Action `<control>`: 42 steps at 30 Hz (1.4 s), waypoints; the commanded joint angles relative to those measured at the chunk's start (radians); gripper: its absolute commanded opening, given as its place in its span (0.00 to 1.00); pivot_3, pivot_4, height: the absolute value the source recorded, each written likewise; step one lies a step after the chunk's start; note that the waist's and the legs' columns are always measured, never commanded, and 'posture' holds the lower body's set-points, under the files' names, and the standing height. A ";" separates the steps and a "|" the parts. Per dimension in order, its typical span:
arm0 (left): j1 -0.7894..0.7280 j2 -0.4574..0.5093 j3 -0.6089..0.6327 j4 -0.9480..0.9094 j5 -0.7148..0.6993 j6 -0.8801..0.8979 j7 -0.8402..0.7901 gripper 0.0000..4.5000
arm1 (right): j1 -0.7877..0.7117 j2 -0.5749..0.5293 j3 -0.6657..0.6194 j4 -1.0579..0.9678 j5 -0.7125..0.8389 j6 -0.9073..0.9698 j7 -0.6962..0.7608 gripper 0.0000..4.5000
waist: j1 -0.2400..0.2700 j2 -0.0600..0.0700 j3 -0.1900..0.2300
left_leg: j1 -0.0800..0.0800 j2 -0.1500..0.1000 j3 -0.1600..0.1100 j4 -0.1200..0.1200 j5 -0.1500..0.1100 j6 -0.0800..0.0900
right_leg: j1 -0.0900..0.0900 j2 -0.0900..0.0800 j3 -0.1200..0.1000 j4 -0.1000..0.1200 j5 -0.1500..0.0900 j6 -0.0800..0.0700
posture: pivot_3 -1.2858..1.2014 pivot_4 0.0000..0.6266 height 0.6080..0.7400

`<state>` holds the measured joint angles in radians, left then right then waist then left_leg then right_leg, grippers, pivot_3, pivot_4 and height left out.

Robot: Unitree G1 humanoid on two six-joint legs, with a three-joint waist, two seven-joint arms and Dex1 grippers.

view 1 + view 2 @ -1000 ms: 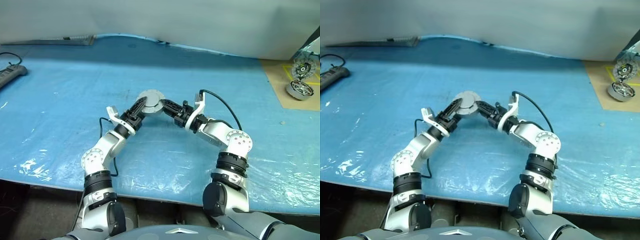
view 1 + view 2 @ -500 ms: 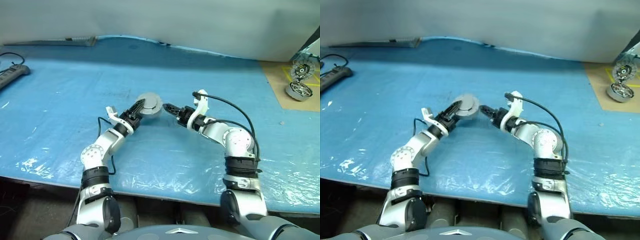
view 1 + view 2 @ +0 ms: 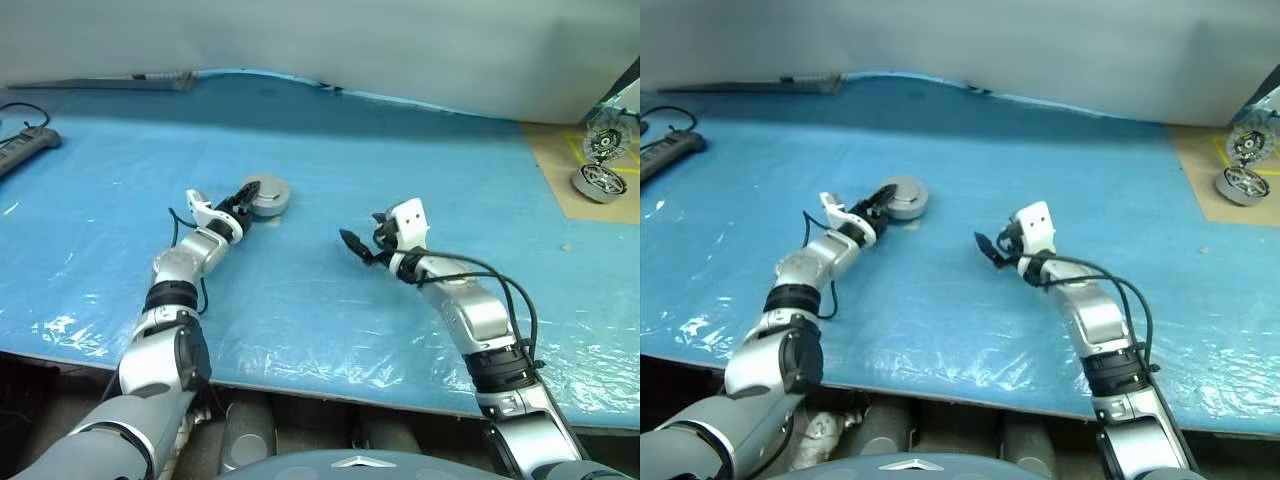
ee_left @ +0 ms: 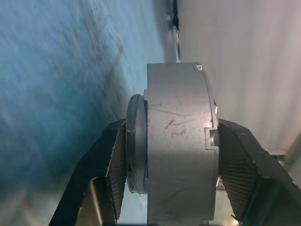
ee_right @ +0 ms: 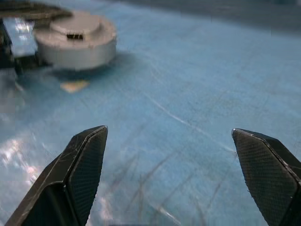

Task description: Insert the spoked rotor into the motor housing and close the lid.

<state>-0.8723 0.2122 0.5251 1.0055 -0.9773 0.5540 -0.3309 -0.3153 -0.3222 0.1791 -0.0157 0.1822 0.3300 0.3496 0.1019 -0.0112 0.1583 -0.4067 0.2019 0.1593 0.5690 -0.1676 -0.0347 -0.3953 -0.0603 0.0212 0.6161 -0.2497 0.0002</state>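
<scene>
The motor housing (image 3: 264,198) is a short grey can held above the blue mat left of centre. Its lid (image 3: 265,186) lies closed flat on top, plain grey side out. My left gripper (image 3: 248,201) is shut on the housing from its near side. In the left wrist view both fingers (image 4: 117,155) press against its flat faces. My right gripper (image 3: 356,240) hangs open over bare mat to the right, well apart from the housing. The housing (image 5: 77,40) shows beyond its spread fingers (image 5: 84,160) in the right wrist view. The spoked rotor is hidden.
A brown board (image 3: 565,170) at the far right carries a round metal can (image 3: 598,182) with a spoked disc (image 3: 605,140) upright behind it. A power strip (image 3: 22,150) lies at the far left. A small tan scrap (image 5: 75,85) lies by the housing.
My right gripper let go of the housing, opened wide, rolled and drew back to the right. My left gripper carried the housing to the left and farther away.
</scene>
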 commanded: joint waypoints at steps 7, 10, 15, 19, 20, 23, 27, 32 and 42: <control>-0.237 0.019 0.049 0.278 0.159 -0.212 -0.068 0.53 | 0.061 0.064 -0.005 0.032 -0.109 -0.194 -0.032 1.00 | -0.002 -0.001 0.001 | -0.004 -0.001 -0.007 0.002 0.000 0.000 | 0.000 -0.001 -0.005 0.000 0.000 -0.001 | 0.52 0.24 1.00; -0.252 0.011 0.046 0.300 0.206 -0.224 -0.067 0.53 | 0.074 0.074 -0.002 0.033 -0.119 -0.192 -0.027 1.00 | -0.002 -0.001 0.001 | -0.005 -0.001 -0.008 0.002 0.000 0.000 | 0.000 -0.001 -0.006 0.000 0.000 -0.001 | 0.52 0.24 1.00; -0.235 0.008 0.037 0.310 0.276 -0.210 -0.044 0.82 | 0.078 0.092 -0.013 0.030 -0.123 -0.174 -0.030 1.00 | -0.002 -0.001 0.001 | -0.003 -0.001 -0.010 0.003 0.000 0.000 | 0.005 -0.002 -0.010 0.000 0.000 -0.001 | 0.52 0.24 1.00; -0.184 0.028 0.022 0.298 0.324 -0.170 -0.054 0.99 | 0.081 0.102 -0.020 0.023 -0.116 -0.158 -0.021 1.00 | -0.002 -0.001 0.001 | 0.001 -0.001 -0.010 0.003 0.000 0.000 | 0.008 -0.004 -0.012 -0.001 0.000 -0.002 | 0.52 0.24 1.00; -0.168 0.034 0.018 0.292 0.336 -0.157 -0.060 0.99 | 0.082 0.104 -0.021 0.020 -0.112 -0.153 -0.016 1.00 | -0.005 -0.001 0.001 | 0.002 -0.001 -0.010 0.003 0.000 0.001 | 0.010 -0.005 -0.013 -0.001 0.000 -0.002 | 0.52 0.24 1.00; -0.105 0.054 -0.011 0.255 0.371 -0.100 -0.097 0.99 | 0.083 0.109 -0.022 0.011 -0.104 -0.143 0.003 1.00 | -0.010 -0.001 0.001 | 0.004 -0.002 -0.010 0.003 0.000 0.001 | 0.011 -0.006 -0.015 -0.001 0.000 -0.002 | 0.52 0.24 1.00; 0.006 0.068 -0.088 0.138 0.421 0.000 -0.163 0.99 | 0.086 0.113 -0.028 0.007 -0.096 -0.136 0.023 1.00 | -0.019 0.002 -0.001 | 0.007 -0.001 -0.010 0.002 0.000 0.001 | 0.014 -0.006 -0.016 -0.001 -0.001 -0.004 | 0.52 0.24 1.00; 0.257 0.065 -0.273 -0.291 0.484 0.075 -0.252 0.99 | 0.126 0.126 -0.058 -0.036 -0.041 -0.124 0.049 1.00 | -0.027 0.005 -0.003 | 0.022 0.002 -0.009 -0.007 0.000 0.001 | 0.028 -0.007 -0.015 -0.007 -0.006 -0.012 | 0.52 0.24 1.00; 0.584 0.046 -0.498 -0.769 0.743 -0.434 -0.248 0.99 | 0.231 0.156 -0.101 -0.104 -0.074 -0.181 -0.045 1.00 | -0.031 0.007 -0.003 | 0.019 0.002 -0.009 -0.013 -0.001 0.001 | 0.025 -0.007 -0.017 -0.011 -0.009 -0.013 | 0.52 0.24 1.00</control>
<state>-0.3035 0.2611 0.0603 0.2724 -0.2826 0.2020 -0.5826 -0.0917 -0.1754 0.0819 -0.0639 0.1222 0.1801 0.3250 0.0712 -0.0046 0.1548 -0.3875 0.2041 0.1507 0.5553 -0.1681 -0.0334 -0.3703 -0.0677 0.0042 0.6048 -0.2586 -0.0122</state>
